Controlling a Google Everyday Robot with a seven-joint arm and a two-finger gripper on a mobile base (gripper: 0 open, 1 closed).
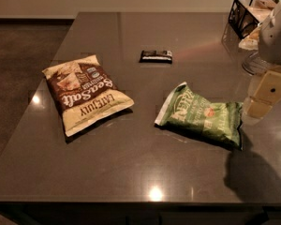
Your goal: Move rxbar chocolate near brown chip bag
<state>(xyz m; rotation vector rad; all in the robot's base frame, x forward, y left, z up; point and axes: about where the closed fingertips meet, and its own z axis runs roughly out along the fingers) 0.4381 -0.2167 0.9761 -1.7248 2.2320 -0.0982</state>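
The rxbar chocolate point(155, 56), a small flat black wrapper with a white strip, lies on the dark table point(131, 163) at the middle back. The brown chip bag point(86, 93), brown above and cream below with "Sea Salt" lettering, lies at the left, well apart from the bar. My gripper point(262, 100) hangs at the right edge of the view, above the table and just right of the green chip bag. It is far from the bar and holds nothing that I can see.
A green chip bag point(201, 116) lies right of centre, between the gripper and the brown bag. A black wire basket point(246, 15) with items stands at the back right corner. The table's left edge drops to a dark floor.
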